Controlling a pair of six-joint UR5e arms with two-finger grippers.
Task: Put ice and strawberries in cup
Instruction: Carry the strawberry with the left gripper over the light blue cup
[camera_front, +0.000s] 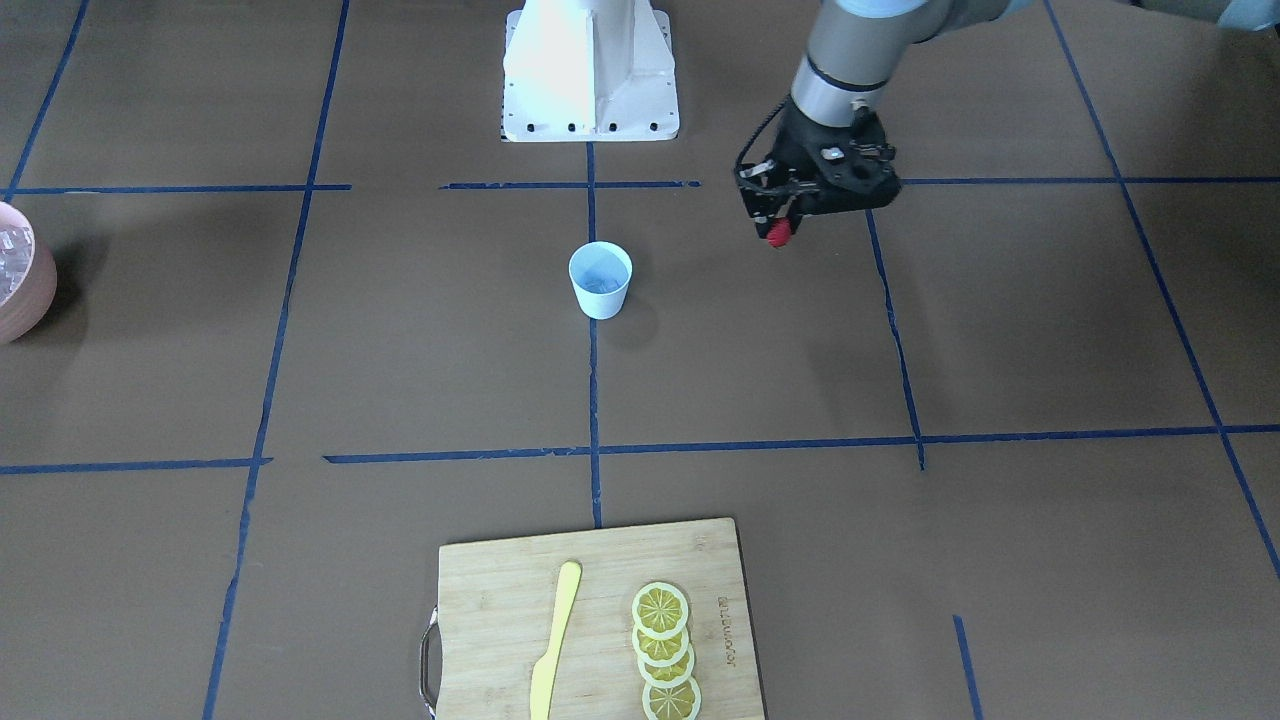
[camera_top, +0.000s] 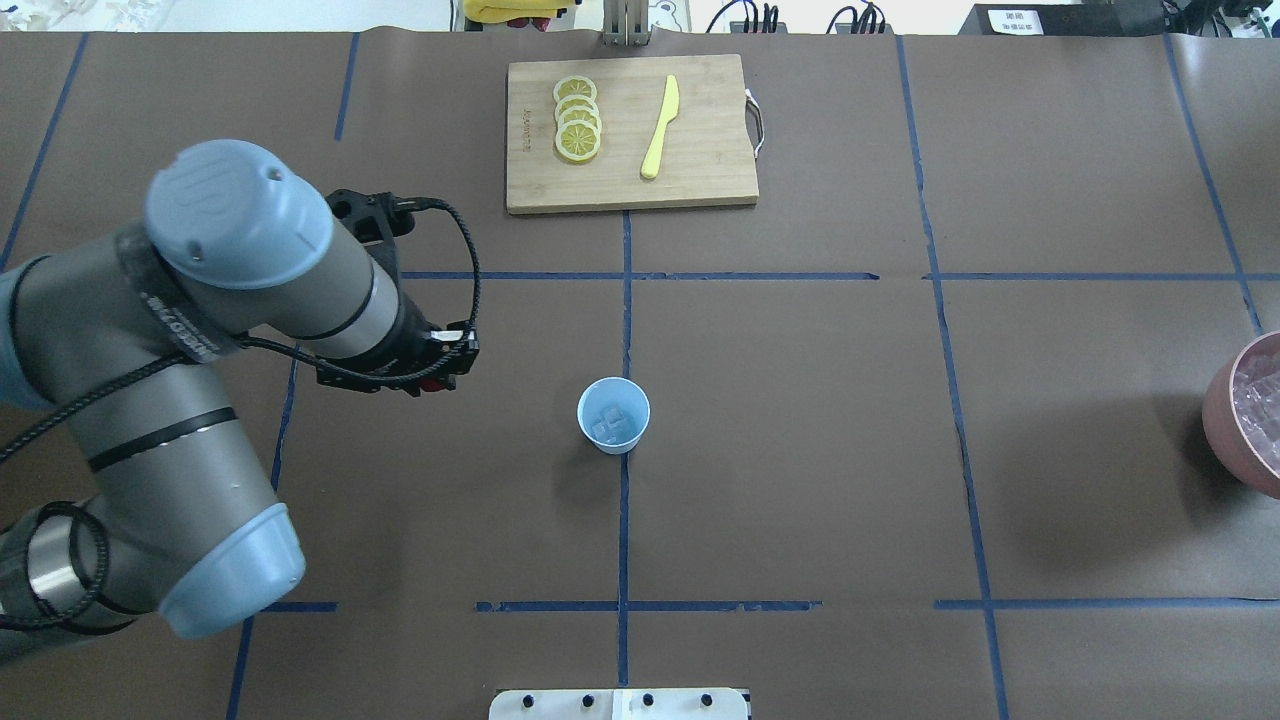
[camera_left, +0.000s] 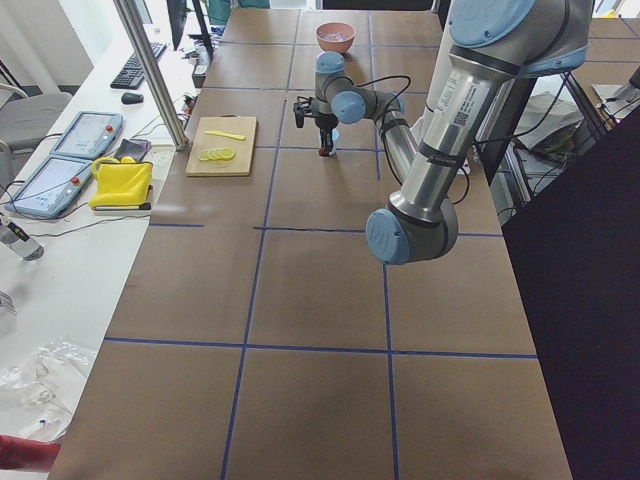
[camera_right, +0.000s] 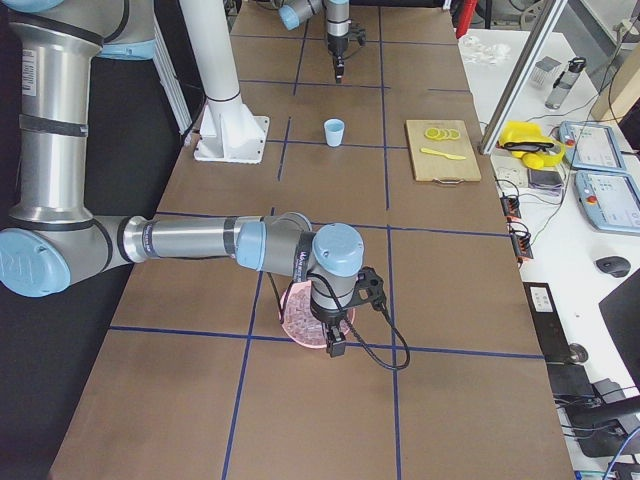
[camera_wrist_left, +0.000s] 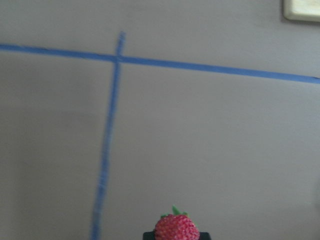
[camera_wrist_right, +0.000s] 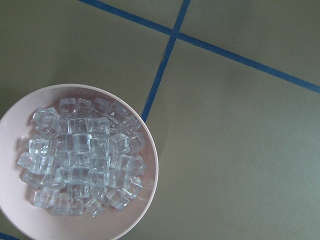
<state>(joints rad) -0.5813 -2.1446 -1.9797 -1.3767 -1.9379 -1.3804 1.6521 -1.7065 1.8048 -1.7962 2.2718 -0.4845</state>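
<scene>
Surfaces and finishes
Matt brown paper table cover (camera_front: 1000, 320); grainy wooden cutting board (camera_front: 490, 600); clear glossy ice (camera_wrist_right: 82, 160); pimpled strawberry (camera_wrist_left: 176, 228).

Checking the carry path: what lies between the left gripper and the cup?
Nothing: only bare brown table between the left gripper, which holds the strawberry, and the cup, as the overhead view shows.

Near arm reaches low across the brown worktop (camera_right: 450, 300), and its right tool (camera_right: 333, 345) hangs right over the pink bowl (camera_right: 286, 318), heaped with ice (camera_right: 300, 308). No telling from here how its jaws stand. Up at the far end, the left tool (camera_right: 340, 68) points straight down, too small to read. Between them the cup (camera_right: 334, 131) stands upright near the white pedestal (camera_right: 225, 135). Beside it, the cutting board (camera_right: 440, 168) carries lemon slices (camera_right: 440, 133) and a yellow knife (camera_right: 445, 153).
</scene>
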